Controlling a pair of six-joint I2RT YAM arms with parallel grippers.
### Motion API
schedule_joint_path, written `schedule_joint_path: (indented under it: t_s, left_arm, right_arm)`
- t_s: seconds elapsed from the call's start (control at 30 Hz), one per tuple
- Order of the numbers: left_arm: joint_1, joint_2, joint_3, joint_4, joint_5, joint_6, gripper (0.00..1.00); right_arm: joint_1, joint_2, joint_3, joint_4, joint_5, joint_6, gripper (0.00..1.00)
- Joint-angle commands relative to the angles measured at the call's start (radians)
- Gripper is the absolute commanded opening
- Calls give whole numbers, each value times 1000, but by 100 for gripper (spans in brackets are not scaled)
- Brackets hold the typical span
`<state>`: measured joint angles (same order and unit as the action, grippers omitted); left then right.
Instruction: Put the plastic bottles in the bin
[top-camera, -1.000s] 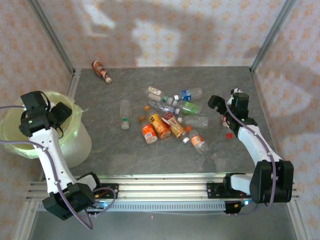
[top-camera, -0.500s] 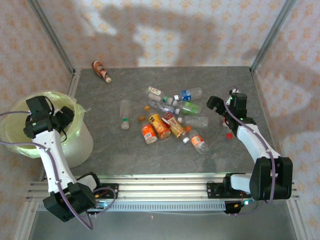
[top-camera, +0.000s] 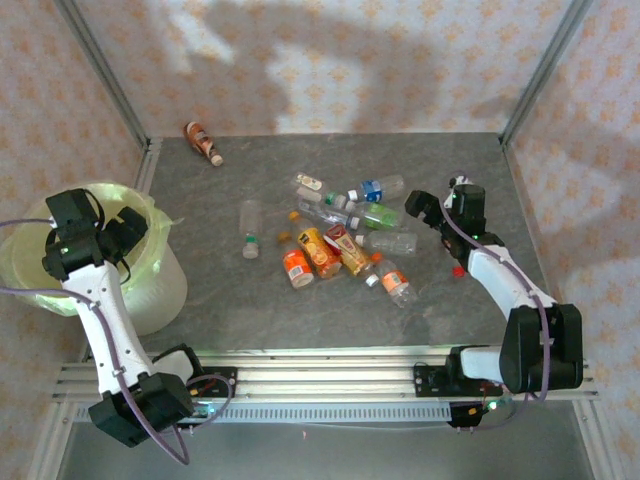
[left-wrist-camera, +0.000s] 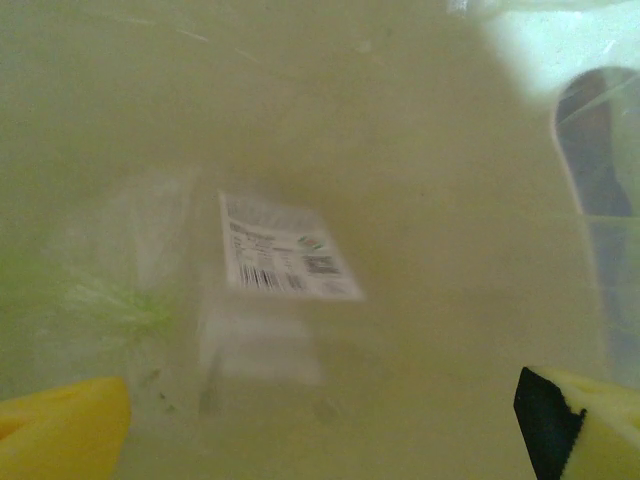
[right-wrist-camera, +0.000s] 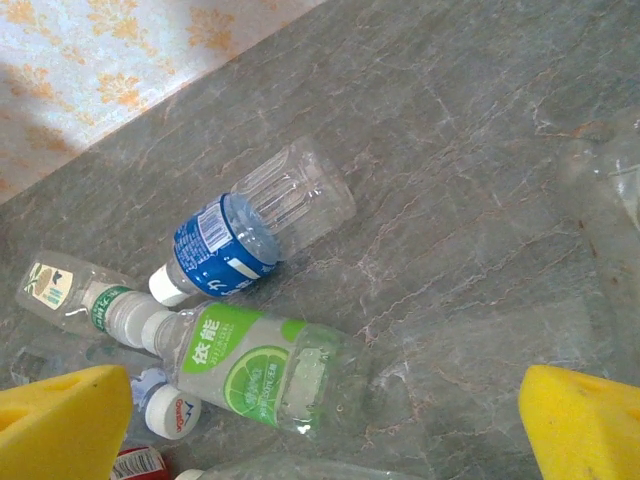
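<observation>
The pale yellow-green bin (top-camera: 30, 272) stands at the table's left edge, and my left gripper (top-camera: 118, 236) hangs open over its mouth. The left wrist view looks into the lined bin (left-wrist-camera: 430, 180); a blurred clear thing with a white barcode label (left-wrist-camera: 285, 260) lies below the open left gripper (left-wrist-camera: 320, 430). Several plastic bottles lie in a pile mid-table, among them an orange-labelled one (top-camera: 297, 266). My right gripper (top-camera: 426, 209) is open just right of the pile. A green-labelled bottle (right-wrist-camera: 250, 370) lies between and ahead of the right gripper (right-wrist-camera: 325, 430), with a blue-labelled bottle (right-wrist-camera: 225, 250) beyond it.
One bottle (top-camera: 203, 143) lies alone in the far left corner, and a clear one (top-camera: 249, 228) lies left of the pile. A loose red cap (top-camera: 458, 270) sits near the right arm. Patterned walls and metal posts close in the table.
My right gripper has moved a little left, closer to the bottle pile. The left gripper has shifted slightly over the bin.
</observation>
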<state>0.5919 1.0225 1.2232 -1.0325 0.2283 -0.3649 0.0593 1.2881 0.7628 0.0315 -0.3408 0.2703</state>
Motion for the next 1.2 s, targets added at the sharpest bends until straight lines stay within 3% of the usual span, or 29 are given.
schedule_joint_path:
  t_s: [0.0, 0.23, 0.5, 0.7, 0.87, 1.03, 1.17]
  left_arm:
    - [6, -25, 36, -44, -4, 17, 100]
    - [6, -59, 110, -95, -47, 46, 100]
    - [6, -156, 193, -91, -18, 50, 100]
    - [6, -228, 211, -17, 232, -9, 100]
    - [-6, -247, 142, 155, 498, -177, 100]
    - [-117, -283, 152, 183, 422, -261, 100]
    - [-141, -313, 146, 222, 427, -319, 100]
  right_arm:
    - [12, 14, 6, 38, -6, 16, 99]
    - [40, 12, 3, 39, -5, -27, 99]
    - [75, -41, -37, 14, -52, -40, 100]
    - [124, -98, -66, -122, -83, 35, 99]
    - [209, -205, -138, -243, -50, 101, 99]
    - [294, -274, -209, -352, 16, 127, 97]
    - [331, -287, -245, -384, 109, 120, 97]
